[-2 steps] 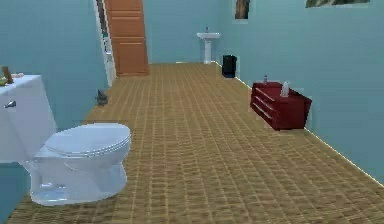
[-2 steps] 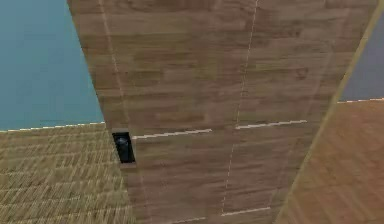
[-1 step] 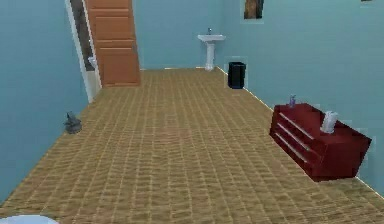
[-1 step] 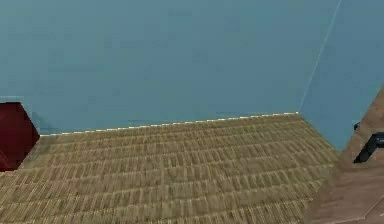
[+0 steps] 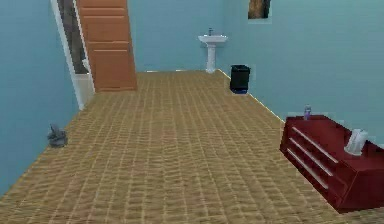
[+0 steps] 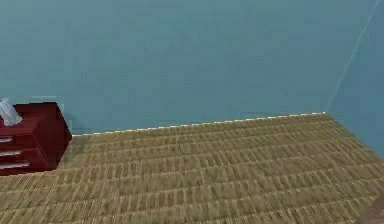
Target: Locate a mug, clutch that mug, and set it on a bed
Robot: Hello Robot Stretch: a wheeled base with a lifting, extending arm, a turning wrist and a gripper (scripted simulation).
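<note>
One dark red chest of drawers carries two small pale things, one black bin and one white pedestal sink stand beyond; the pincer's state cannot be told.

Home room: pedestal sink, red dresser

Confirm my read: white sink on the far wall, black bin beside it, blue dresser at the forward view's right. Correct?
Wrong on one count: the dresser is dark red, not blue, as the forward view shows. The white sink is on the far wall with the black bin beside it.
</note>
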